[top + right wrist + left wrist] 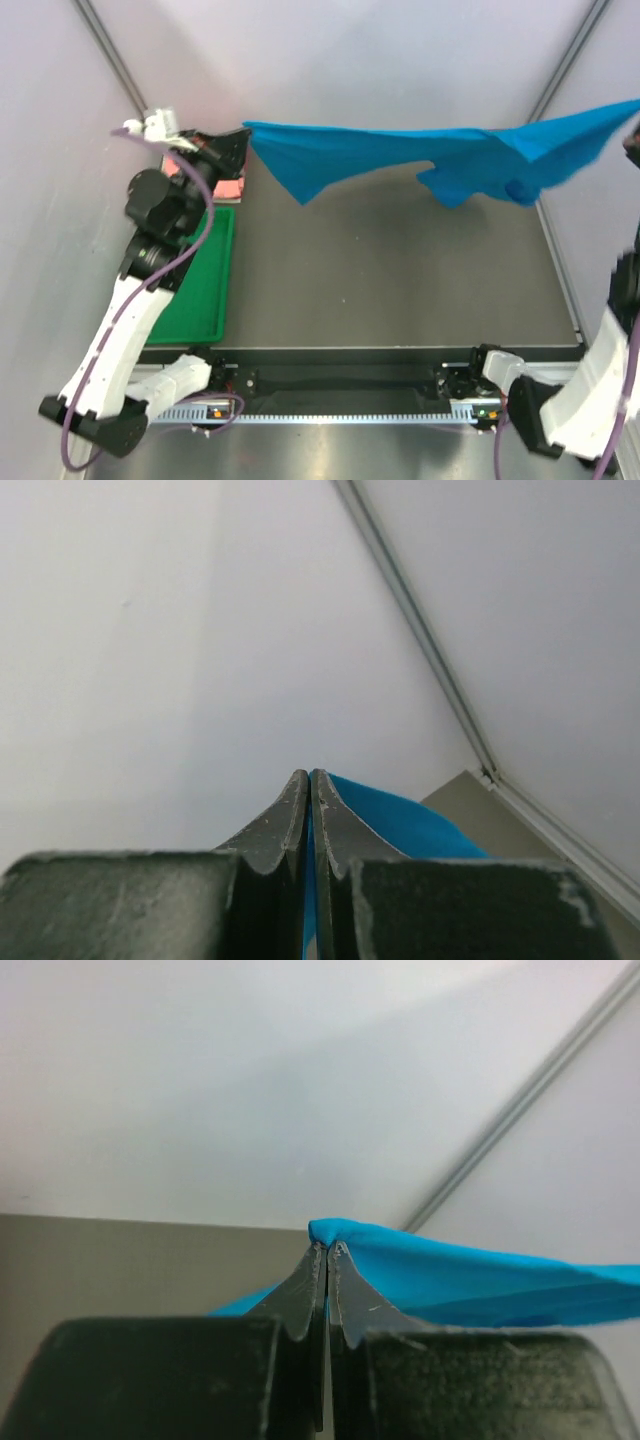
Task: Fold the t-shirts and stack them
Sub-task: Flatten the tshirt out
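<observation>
The bright blue t-shirt (420, 155) hangs stretched in the air across the back of the table, held at both ends. My left gripper (240, 138) is shut on its left corner; in the left wrist view the blue t-shirt (480, 1280) bulges over the closed left gripper (328, 1250). My right gripper (309, 776) is shut on the other end, with the blue t-shirt (400, 825) pinched between its fingers; in the top view it sits at the right edge. The salmon pink t-shirt (228, 187) lies folded at the back left, mostly hidden behind my left arm.
A green plastic tray (205, 290) lies along the table's left side under my left arm. White walls with metal corner posts (560, 70) close in the back and sides. The dark tabletop (390, 280) spreads beneath the hanging cloth.
</observation>
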### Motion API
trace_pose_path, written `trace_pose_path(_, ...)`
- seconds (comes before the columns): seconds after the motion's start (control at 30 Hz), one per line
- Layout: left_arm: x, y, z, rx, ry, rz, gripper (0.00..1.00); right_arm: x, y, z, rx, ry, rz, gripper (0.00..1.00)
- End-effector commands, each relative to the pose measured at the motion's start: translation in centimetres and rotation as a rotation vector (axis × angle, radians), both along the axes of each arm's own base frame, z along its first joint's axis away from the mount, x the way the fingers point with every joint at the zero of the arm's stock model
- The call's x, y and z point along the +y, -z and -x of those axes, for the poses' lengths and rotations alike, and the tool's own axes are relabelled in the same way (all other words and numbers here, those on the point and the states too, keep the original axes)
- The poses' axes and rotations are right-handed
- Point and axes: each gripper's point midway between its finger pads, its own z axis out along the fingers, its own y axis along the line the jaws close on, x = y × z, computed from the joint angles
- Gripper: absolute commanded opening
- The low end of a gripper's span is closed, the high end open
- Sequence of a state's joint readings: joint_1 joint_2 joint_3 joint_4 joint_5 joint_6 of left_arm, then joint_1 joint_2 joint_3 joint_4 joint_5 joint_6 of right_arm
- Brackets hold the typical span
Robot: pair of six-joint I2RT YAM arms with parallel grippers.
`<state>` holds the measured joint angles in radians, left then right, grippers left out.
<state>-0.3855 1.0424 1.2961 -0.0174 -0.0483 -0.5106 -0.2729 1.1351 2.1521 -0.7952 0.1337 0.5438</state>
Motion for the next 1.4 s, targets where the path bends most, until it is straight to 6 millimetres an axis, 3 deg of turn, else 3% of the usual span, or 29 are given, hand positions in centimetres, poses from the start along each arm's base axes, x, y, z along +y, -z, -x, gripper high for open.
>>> trace_pose_path(0.0,-0.1,-3.7,5.2,-0.106,0.12,0.147,0.0,0.0,-1.8,7.8,-0.095,0.119,0.038,0.0)
trace_pose_path(0.1,0.0,-4.1,7.6,-0.126,0.168,0.173,0.0,0.8,-2.4,12.7,-0.162,0.152,0.054,0.0)
trace_pose_path(0.2,0.3,-5.1,9.4,-0.142,0.195,0.172,0.0,1.2,-2.9,16.0,-0.209,0.176,0.055,0.0)
trace_pose_path(0.23,0.5,-6.4,10.3,-0.174,0.199,0.174,0.0,1.1,-3.0,16.6,-0.22,0.181,0.049,0.0)
trace_pose_path(0.27,0.5,-6.0,10.3,-0.144,0.2,0.159,0.0,1.0,-3.1,17.2,-0.23,0.181,0.046,0.0)
trace_pose_path(0.33,0.7,-7.5,10.9,-0.174,0.195,0.123,0.0,0.2,-2.8,17.1,-0.223,0.186,0.021,0.0)
trace_pose_path(0.47,1.0,-7.0,9.0,-0.145,0.134,0.07,0.0,-2.0,-1.0,13.8,-0.137,0.228,-0.004,0.0)
trace_pose_path(0.53,1.3,-6.1,7.3,-0.116,0.078,0.053,0.0,-2.6,-1.6,12.4,-0.161,0.238,-0.014,0.0)
trace_pose_path(0.57,0.8,-4.9,5.9,-0.076,0.074,0.034,0.0,-2.8,-0.6,9.8,-0.094,0.26,0.029,0.0)
trace_pose_path(0.63,0.6,-3.2,4.0,-0.011,0.041,0.011,0.0,-2.9,-0.4,7.1,-0.065,0.28,0.058,0.0)
trace_pose_path(0.67,-0.2,-1.7,2.5,0.03,0.048,-0.009,0.0,-2.6,1.2,3.9,0.01,0.275,0.086,0.0)
trace_pose_path(0.73,-0.9,0.6,0.7,0.07,0.049,-0.035,0.0,-1.3,2.3,0.2,0.036,0.206,0.118,0.0)
trace_pose_path(0.77,-1.3,2.4,-0.8,0.11,0.033,-0.054,0.0,-0.6,5.3,-3.2,0.115,0.177,0.141,0.0)
trace_pose_path(0.83,-1.4,5.9,-3.0,0.173,-0.005,-0.102,0.0,0.5,7.5,-7.1,0.129,0.125,0.157,0.0)
trace_pose_path(0.87,-1.2,8.2,-4.7,0.223,-0.051,-0.124,0.0,0.8,11.9,-10.6,0.236,0.11,0.186,0.0)
trace_pose_path(0.93,-1.4,12.7,-7.5,0.293,-0.09,-0.181,0.0,1.4,15.9,-14.7,0.295,0.078,0.217,0.0)
trace_pose_path(0.97,-1.1,14.4,-8.7,0.321,-0.119,-0.208,0.0,1.5,19.3,-18.0,0.373,0.055,0.235,0.0)
trace_pose_path(1.03,-1.0,17.2,-10.9,0.374,-0.142,-0.237,0.0,2.9,22.2,-22.0,0.397,-0.038,0.245,0.0)
trace_pose_path(1.07,-0.7,20.2,-13.0,0.432,-0.16,-0.258,0.0,3.4,25.6,-25.2,0.458,-0.074,0.237,0.0)
trace_pose_path(1.1,-0.7,21.0,-14.3,0.446,-0.166,-0.253,0.0,3.7,26.8,-26.8,0.476,-0.105,0.231,0.0)
trace_pose_path(1.13,-0.7,24.5,-16.0,0.512,-0.166,-0.268,0.0,4.8,26.3,-28.7,0.453,-0.166,0.233,0.0)
trace_pose_path(1.17,0.2,25.7,-17.2,0.541,-0.174,-0.251,0.0,5.5,29.8,-31.3,0.512,-0.206,0.232,0.0)
trace_pose_path(1.2,-0.5,25.0,-18.6,0.523,-0.13,-0.19,0.0,6.0,30.7,-32.6,0.521,-0.237,0.229,0.0)
trace_pose_path(1.23,-0.6,28.0,-19.9,0.579,-0.11,-0.178,0.0,6.7,29.5,-34.0,0.49,-0.271,0.23,0.0)
trace_pose_path(1.27,0.3,28.7,-21.0,0.591,-0.116,-0.15,0.0,7.0,33.0,-36.0,0.546,-0.294,0.211,0.0)
trace_pose_path(1.33,-0.1,28.8,-22.8,0.587,-0.083,-0.114,0.0,7.6,34.4,-37.7,0.556,-0.341,0.186,0.0)
trace_pose_path(1.37,0.1,30.9,-23.7,0.623,-0.089,-0.121,0.0,7.8,35.4,-39.0,0.559,-0.356,0.163,0.0)
